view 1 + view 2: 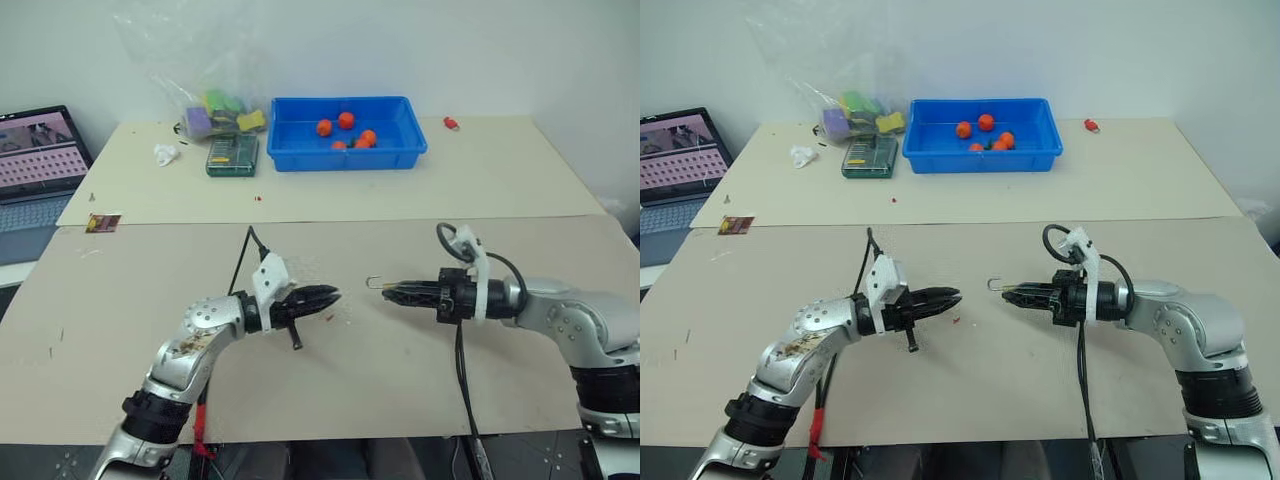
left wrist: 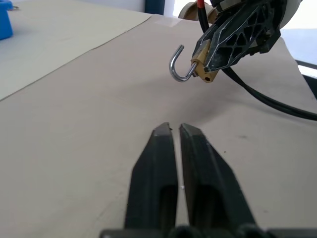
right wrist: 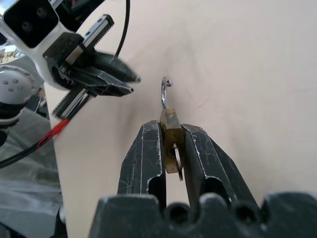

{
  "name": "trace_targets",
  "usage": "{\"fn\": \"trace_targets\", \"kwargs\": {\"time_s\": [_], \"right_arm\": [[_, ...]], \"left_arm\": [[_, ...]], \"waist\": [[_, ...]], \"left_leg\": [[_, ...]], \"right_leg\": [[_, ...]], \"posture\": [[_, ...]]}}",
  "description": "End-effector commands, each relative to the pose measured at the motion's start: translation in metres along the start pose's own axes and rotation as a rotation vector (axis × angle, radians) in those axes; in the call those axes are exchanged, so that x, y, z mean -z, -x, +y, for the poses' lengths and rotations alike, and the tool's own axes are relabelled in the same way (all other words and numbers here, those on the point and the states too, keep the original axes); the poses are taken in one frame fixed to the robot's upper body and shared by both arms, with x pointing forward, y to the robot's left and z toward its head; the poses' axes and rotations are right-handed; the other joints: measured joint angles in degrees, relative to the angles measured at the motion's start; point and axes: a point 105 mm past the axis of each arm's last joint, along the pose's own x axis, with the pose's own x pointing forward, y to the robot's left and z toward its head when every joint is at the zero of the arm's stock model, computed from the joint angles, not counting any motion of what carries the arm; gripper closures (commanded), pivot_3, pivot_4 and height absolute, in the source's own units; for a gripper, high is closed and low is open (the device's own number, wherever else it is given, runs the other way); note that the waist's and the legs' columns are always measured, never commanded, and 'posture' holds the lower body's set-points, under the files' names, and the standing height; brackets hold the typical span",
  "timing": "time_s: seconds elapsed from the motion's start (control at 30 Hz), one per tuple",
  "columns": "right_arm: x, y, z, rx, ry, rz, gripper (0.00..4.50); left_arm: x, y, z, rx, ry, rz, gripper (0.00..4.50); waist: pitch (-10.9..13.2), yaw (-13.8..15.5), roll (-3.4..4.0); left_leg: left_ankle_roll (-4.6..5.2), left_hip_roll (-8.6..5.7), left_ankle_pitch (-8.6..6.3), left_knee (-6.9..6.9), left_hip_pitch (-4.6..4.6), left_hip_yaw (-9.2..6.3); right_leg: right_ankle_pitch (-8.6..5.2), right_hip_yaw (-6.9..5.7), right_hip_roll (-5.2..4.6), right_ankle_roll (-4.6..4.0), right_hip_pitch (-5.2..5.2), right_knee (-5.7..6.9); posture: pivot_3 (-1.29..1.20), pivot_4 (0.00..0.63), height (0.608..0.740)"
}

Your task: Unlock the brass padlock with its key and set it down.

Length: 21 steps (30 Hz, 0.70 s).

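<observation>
Pointing its shackle (image 3: pixel 165 91) leftward, brass padlock (image 3: pixel 171 130) level.

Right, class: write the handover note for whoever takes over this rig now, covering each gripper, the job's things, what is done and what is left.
Right gripper: jaws shut on the brass padlock, held above the table.
Left gripper: jaws a crack apart, holding nothing, facing the padlock across a gap.
Shackle swung open, so unlocking looks done. The key appears to sit in the lock body between the right jaws.
Left: set the padlock down on the table.
</observation>
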Motion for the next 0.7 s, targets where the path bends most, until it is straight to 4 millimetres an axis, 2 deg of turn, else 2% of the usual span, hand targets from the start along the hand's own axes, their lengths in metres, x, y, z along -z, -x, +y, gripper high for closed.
{"fn": "trace_targets", "kwargs": {"time_s": [0.03, 0.13, 0.27, 0.3, 0.5, 0.67, 0.7], "right_arm": [[-0.006, -0.010, 0.005, -0.032, -0.024, 0.034, 4.38], [-0.016, -0.023, 0.008, -0.045, -0.068, 0.047, 4.38], [-0.016, -0.038, 0.012, -0.075, -0.144, 0.121, 4.38], [-0.014, -0.042, 0.012, -0.075, -0.166, 0.139, 4.38], [0.015, -0.055, 0.002, -0.053, -0.232, 0.285, 4.38], [0.024, -0.053, -0.003, -0.058, -0.247, 0.331, 4.38], [0.024, -0.052, -0.004, -0.060, -0.247, 0.331, 3.88]], "left_arm": [[-0.017, 0.007, -0.003, 0.007, -0.151, -0.032, 2.62], [-0.024, 0.015, -0.003, 0.012, -0.274, -0.028, 1.69], [-0.035, 0.026, 0.002, -0.007, -0.374, -0.032, 0.17], [-0.036, 0.028, 0.003, -0.016, -0.381, -0.033, 0.03], [-0.037, 0.030, 0.000, -0.084, -0.334, -0.049, 0.03], [-0.032, 0.028, -0.009, -0.104, -0.315, -0.053, 0.03], [-0.030, 0.028, -0.011, -0.108, -0.309, -0.051, 0.01]], "waist": [[0.00, 0.19, 0.00], [0.00, 0.05, 0.00], [0.00, 0.18, 0.00], [0.00, 0.17, 0.00], [0.00, 0.30, 0.00], [0.00, 0.17, 0.00], [0.00, 0.17, 0.00]], "left_leg": [[0.00, 0.00, 0.00, 0.00, -0.01, -0.01], [-0.01, 0.00, 0.01, 0.01, -0.01, 0.01], [-0.03, 0.00, 0.02, -0.01, -0.02, -0.04], [-0.02, 0.00, 0.01, -0.02, -0.03, -0.05], [0.05, -0.06, -0.03, 0.00, -0.10, -0.07], [0.05, -0.05, -0.03, -0.01, -0.13, -0.04], [0.05, -0.05, -0.03, -0.01, -0.12, -0.04]], "right_leg": [[0.00, 0.00, 0.00, 0.00, 0.00, 0.00], [0.01, 0.02, -0.01, -0.01, 0.00, -0.01], [0.02, 0.00, 0.00, -0.03, -0.03, 0.00], [0.02, 0.00, 0.00, -0.03, -0.04, -0.01], [0.02, 0.00, -0.02, -0.03, -0.07, -0.02], [0.02, 0.00, -0.02, -0.03, -0.14, -0.02], [0.02, 0.00, -0.02, -0.03, -0.13, -0.02]], "posture": [[0.00, 0.150, 0.740], [0.00, 0.150, 0.740], [0.00, 0.150, 0.740], [0.00, 0.150, 0.740], [0.00, 0.150, 0.740], [0.00, 0.150, 0.740], [0.00, 0.150, 0.740]]}}
